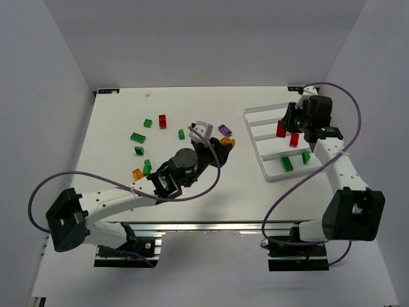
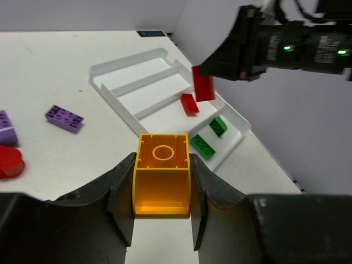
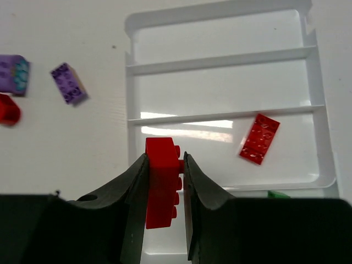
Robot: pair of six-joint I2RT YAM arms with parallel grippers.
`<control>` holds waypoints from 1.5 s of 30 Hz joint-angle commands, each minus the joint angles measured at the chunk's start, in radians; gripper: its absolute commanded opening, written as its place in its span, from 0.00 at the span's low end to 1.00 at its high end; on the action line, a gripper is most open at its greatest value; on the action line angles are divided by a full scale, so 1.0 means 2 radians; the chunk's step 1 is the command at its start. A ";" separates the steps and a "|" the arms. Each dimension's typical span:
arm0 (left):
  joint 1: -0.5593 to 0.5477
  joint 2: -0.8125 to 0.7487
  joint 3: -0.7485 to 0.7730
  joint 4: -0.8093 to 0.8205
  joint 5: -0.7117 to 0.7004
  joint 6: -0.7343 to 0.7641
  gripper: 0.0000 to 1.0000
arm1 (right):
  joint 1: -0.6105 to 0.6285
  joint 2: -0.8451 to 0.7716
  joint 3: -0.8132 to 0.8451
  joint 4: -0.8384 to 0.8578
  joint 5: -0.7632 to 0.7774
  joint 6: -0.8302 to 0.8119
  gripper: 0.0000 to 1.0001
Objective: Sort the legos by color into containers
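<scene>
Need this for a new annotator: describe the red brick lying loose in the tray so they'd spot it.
Find the white tray on the table's right side, under the right gripper. In the compartment beside the one with green bricks, the red brick lies flat; the other red brick hangs in the gripper.

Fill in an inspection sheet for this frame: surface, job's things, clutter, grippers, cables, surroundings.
Surface: white table, tray at its right side.
Job's things: white tray holds one lying red brick, two green bricks in the next compartment; loose legos scattered on the table left of it.
Clutter: nothing seen.
Grippers: left gripper shut on orange brick; right gripper shut on held red brick above the tray.
Cables: purple cables loop off both arms.
Surroundings: plain pale walls.
</scene>
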 commanded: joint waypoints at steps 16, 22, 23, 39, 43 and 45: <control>0.012 0.001 -0.004 -0.002 0.066 -0.076 0.03 | -0.001 0.180 0.039 0.093 0.082 -0.109 0.00; 0.029 0.019 0.013 -0.007 0.092 -0.082 0.03 | -0.001 0.187 0.033 0.099 0.098 -0.123 0.43; 0.033 0.024 0.021 -0.008 0.099 -0.084 0.03 | -0.002 0.185 0.032 0.099 0.098 -0.124 0.53; 0.133 0.333 0.303 -0.072 0.311 -0.185 0.07 | -0.109 0.045 0.047 -0.089 -0.338 -0.295 0.76; 0.135 0.426 0.413 -0.076 0.338 -0.199 0.08 | -0.115 0.006 0.028 -0.140 -0.395 -0.344 0.04; 0.135 0.456 0.443 -0.071 0.340 -0.199 0.09 | -0.117 -0.012 0.010 -0.137 -0.399 -0.346 0.00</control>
